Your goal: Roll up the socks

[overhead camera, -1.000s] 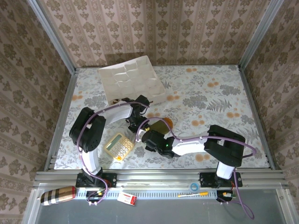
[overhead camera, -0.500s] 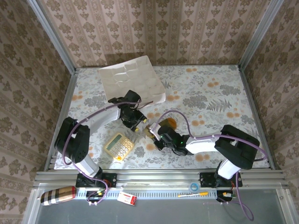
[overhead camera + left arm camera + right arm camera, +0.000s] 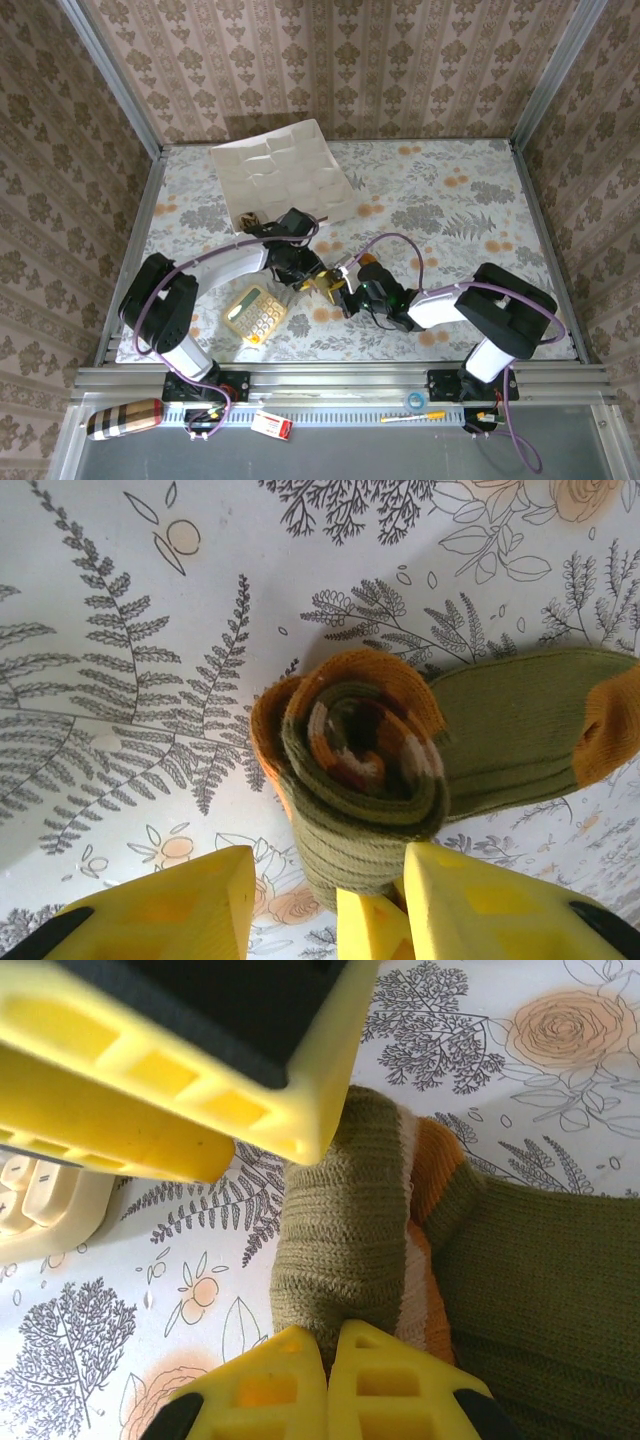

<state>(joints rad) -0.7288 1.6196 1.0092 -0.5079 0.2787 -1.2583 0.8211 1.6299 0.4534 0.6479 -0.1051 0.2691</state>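
Note:
The olive green sock (image 3: 360, 750) is coiled into a roll standing on end, its striped orange-brown cuff spiralled inside. Its flat foot and orange toe (image 3: 610, 730) trail to the right. My left gripper (image 3: 330, 880) is open and straddles the roll's lower side; one finger (image 3: 500, 900) touches the roll and the other (image 3: 170, 910) stands apart from it. My right gripper (image 3: 333, 1338) is shut on a fold of the roll's outer layer (image 3: 345, 1230). From above, both grippers (image 3: 303, 270) (image 3: 335, 287) meet at the sock (image 3: 325, 284) mid-table. A small brown-tan bundle (image 3: 249, 219) lies by the tray; too small to identify.
A yellow calculator (image 3: 254, 312) lies just left of the grippers, and its edge (image 3: 40, 1210) is close to the roll. A white moulded tray (image 3: 280, 175) sits at the back left. The table's right half is open floral cloth (image 3: 470, 210).
My right gripper has drawn back to the right, still shut on the sock. My left gripper has turned and risen a little, beside the roll.

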